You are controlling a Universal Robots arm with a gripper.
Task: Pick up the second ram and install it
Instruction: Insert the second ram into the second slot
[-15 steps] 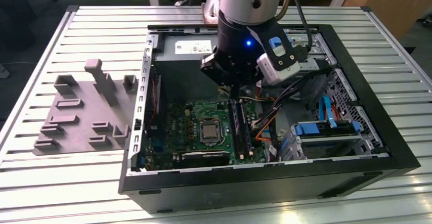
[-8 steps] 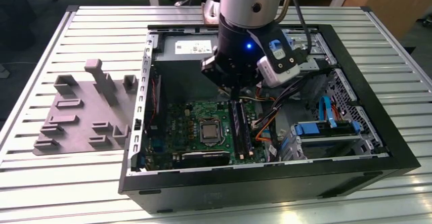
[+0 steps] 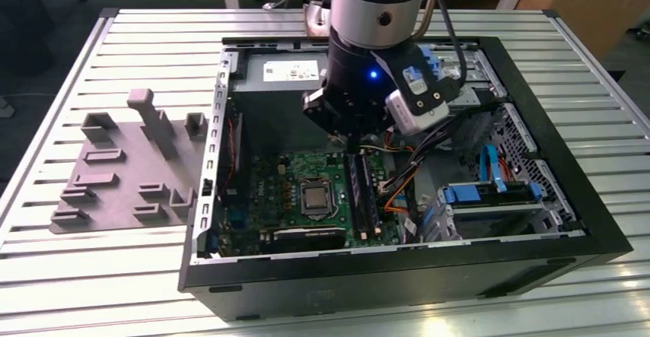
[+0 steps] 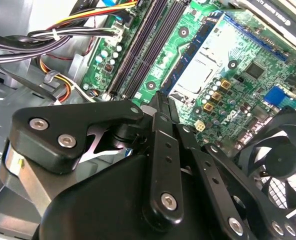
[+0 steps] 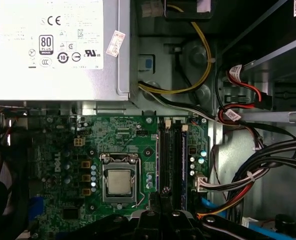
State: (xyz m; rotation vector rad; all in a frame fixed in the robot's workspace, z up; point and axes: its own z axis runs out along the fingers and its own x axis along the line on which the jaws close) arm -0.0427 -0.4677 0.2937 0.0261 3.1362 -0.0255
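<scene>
The gripper [image 3: 351, 145] hangs low inside the open computer case [image 3: 406, 272], its black fingers [image 4: 163, 150] clenched on the second ram so the tips almost meet in a single narrow point just above the motherboard [image 5: 118, 135]. Directly under and ahead of that point run the long black slots [image 5: 171, 155]. The second ram [image 3: 358, 191] is held on edge above the slots in the fingertips, reaching away from them along the board. One slot further out to the side, a bluish strip [image 5: 184, 165] also stands on edge. Beside the slots, on the other side of the gripper's line, lies the square processor socket [image 5: 119, 181]. Past the far end of the slots from the fingertips sits the grey power-supply box [image 5: 53, 50]. Bundled cables [image 5: 248, 180] – black, red, yellow – trail close by the gripper's flank, and a black fan [image 4: 280, 160] sits near its linkage. Well away from the gripper, outside the case, a grey foam tray [image 3: 112, 170] rests on the slatted table [image 3: 102, 276].
</scene>
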